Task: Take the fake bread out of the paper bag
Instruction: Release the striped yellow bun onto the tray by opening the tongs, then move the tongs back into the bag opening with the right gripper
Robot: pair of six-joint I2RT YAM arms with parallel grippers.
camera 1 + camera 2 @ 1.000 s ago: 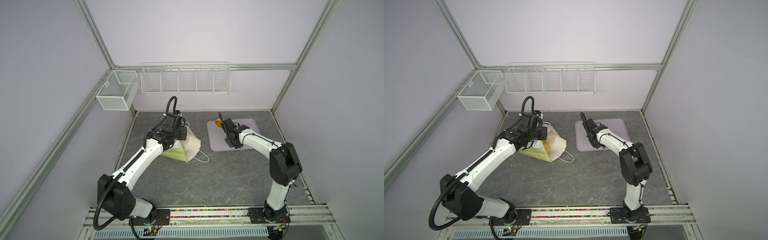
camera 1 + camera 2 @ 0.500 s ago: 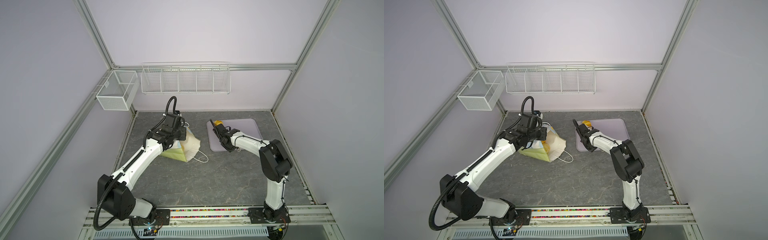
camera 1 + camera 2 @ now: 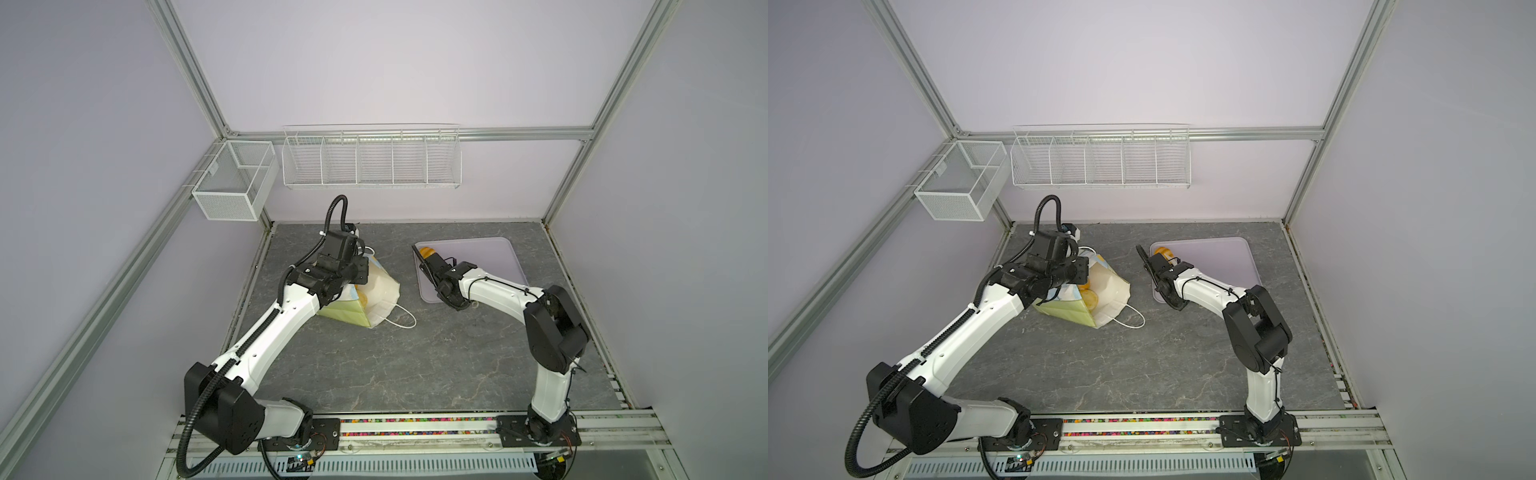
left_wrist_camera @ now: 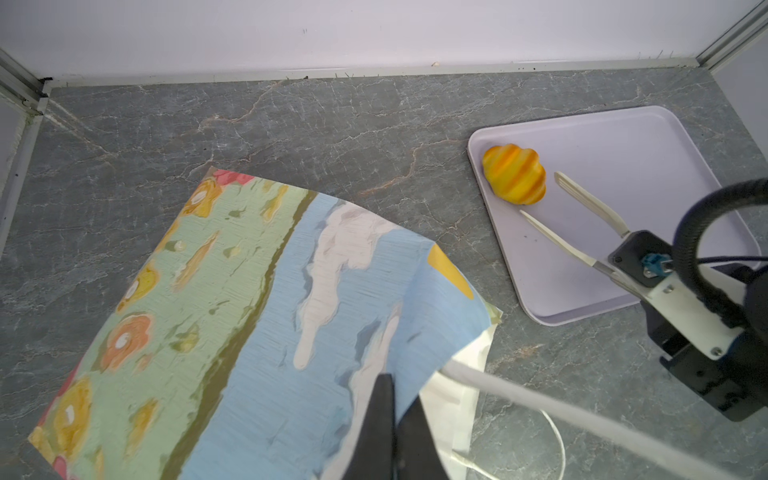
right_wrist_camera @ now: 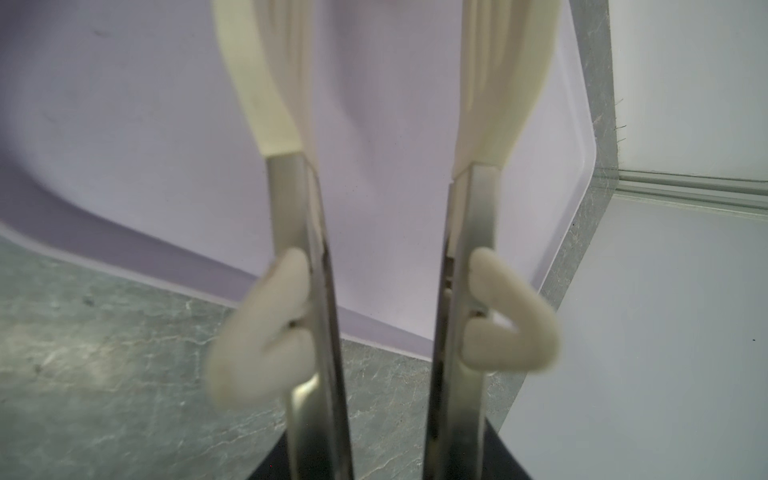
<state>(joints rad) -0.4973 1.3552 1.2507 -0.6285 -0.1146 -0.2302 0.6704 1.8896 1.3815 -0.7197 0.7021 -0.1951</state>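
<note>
Left gripper (image 4: 399, 424) is pinching the paper bag (image 3: 345, 318) rim, left of centre; the bread inside (image 3: 1088, 297) is mostly hidden. Right gripper (image 4: 541, 194) is hovering spread and empty, partly covering the ridged roll (image 3: 428, 251) on the lilac tray (image 3: 490, 257), centre-right.

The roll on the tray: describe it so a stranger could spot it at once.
On the grey table, find the flat lilac tray right of the paper bag. In its far left corner lies a golden-orange roll. It alone is out in the open, ridged with darker stripes; the other bread is inside the bag.
</note>
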